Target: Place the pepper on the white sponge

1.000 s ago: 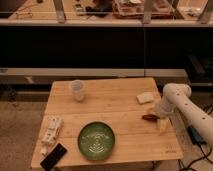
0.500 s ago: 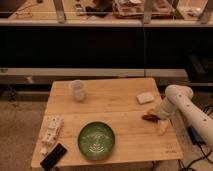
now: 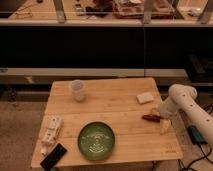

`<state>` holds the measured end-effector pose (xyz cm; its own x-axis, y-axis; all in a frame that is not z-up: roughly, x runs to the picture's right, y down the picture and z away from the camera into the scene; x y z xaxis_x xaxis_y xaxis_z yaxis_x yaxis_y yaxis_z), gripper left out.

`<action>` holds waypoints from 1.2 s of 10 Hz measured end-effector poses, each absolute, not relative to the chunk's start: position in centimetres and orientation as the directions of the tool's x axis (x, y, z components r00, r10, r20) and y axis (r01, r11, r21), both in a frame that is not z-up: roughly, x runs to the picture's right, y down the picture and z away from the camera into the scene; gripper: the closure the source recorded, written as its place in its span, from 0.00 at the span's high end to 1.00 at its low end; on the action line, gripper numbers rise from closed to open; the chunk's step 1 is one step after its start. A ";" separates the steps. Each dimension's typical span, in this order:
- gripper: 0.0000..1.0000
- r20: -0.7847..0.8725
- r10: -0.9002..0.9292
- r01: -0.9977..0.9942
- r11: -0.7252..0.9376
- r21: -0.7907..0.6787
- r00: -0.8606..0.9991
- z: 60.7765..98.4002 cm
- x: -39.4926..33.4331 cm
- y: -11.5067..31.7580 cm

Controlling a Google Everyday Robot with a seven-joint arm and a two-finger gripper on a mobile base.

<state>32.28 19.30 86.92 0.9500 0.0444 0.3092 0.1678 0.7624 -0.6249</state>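
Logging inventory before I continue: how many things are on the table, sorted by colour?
White: 3 (cup, sponge, long strip)
Green: 1 (plate)
Dark red: 1 (pepper, beside the pincer at the table's right edge)
Black: 1 (flat device)
Total: 6

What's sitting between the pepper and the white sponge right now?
One gripper finger: in the camera view otherwise only bare table separates pepper and white sponge. The gripper is beside the pepper.
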 end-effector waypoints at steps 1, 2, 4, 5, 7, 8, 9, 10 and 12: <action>0.80 0.316 0.040 0.173 0.769 -0.615 0.948 86.9 32.4 19.0; 0.80 0.321 0.035 0.177 0.774 -0.608 0.947 86.9 32.6 18.7; 0.79 0.327 0.023 0.187 0.783 -0.593 0.945 87.0 32.8 18.1; 0.73 0.328 0.018 0.189 0.787 -0.588 0.945 87.0 32.9 17.9; 0.51 0.328 0.016 0.188 0.792 -0.581 0.945 87.1 33.0 17.7; 0.43 0.328 0.017 0.187 0.793 -0.579 0.944 87.2 33.0 17.6; 0.37 0.330 0.018 0.187 0.793 -0.580 0.944 87.3 32.9 17.7; 0.35 0.331 0.020 0.187 0.793 -0.580 0.943 87.4 32.8 17.8; 0.35 0.332 0.028 0.182 0.792 -0.583 0.943 87.5 32.8 18.0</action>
<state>32.77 18.02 87.50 0.9427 0.0278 0.3324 0.1821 0.7919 -0.5828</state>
